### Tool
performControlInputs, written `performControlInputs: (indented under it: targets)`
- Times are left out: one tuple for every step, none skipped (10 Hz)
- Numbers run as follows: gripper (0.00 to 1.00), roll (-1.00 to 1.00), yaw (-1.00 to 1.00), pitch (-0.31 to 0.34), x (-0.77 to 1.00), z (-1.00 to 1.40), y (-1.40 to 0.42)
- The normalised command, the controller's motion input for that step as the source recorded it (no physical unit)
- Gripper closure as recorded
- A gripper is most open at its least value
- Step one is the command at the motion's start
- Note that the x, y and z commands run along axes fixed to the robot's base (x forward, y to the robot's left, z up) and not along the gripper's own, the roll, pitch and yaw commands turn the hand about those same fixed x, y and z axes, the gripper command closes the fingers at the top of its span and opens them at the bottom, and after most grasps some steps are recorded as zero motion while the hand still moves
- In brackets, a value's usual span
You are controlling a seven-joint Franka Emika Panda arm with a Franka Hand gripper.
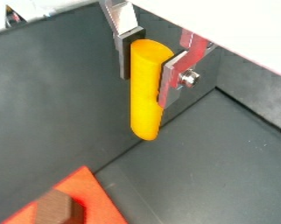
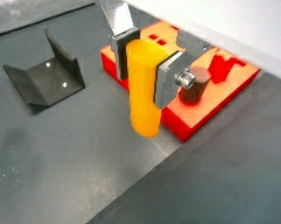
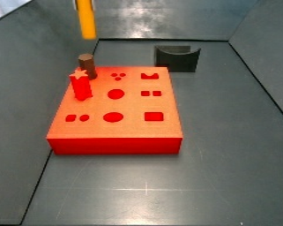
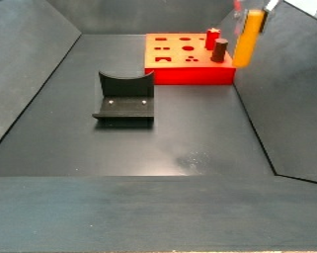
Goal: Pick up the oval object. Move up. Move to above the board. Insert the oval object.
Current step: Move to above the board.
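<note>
Tool (image 1: pixel 152 63) grips smooth, tall yellow-orange oval object (image 1: pixel 145 96) upright.

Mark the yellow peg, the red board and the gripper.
yellow peg (image 2: pixel 144 101): wrist view, middle of its shaft.
red board (image 3: pixel 130 104): side view, bare top between the holes.
gripper (image 1: pixel 151 59): wrist view, midway between the fingertips, shut on the yellow peg.

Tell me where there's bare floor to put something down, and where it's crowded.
Bare patches: the wide dark floor in front of the fixture, and the strip between the board and the right wall in a side view. Crowded: the board's corner by the brown peg and red star peg, near where the gripper holds the oval object.
</note>
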Motion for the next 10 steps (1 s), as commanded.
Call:
performControlInputs:
  targets:
    - [1.00, 0.03, -0.03, 0.019, -0.14, 1.00, -0.15]
    - [1.00, 0.04, -0.01, 0.024, -0.13, 1.00, -0.13]
    - [1.00, 0.03, 0.00, 0.037, -0.11, 1.00, -0.11]
    - [1.00, 0.03, 0.01, 0.051, -0.08, 0.94, -0.09]
    - [1.00, 0.03, 0.01, 0.066, -0.04, 0.78, -0.07]
    - [1.00, 0.02, 0.01, 0.080, -0.01, 0.62, -0.05]
    - [1.00, 0.02, 0.02, 0.090, 0.00, 0.41, -0.03]
    - [1.00, 0.01, 0.02, 0.087, 0.00, 0.25, -0.02]
    - [1.00, 0.00, -0.53, 0.200, 0.70, 0.28, -1.00]
    - [1.00, 0.01, -0.51, 0.193, 0.70, 0.26, -1.00]
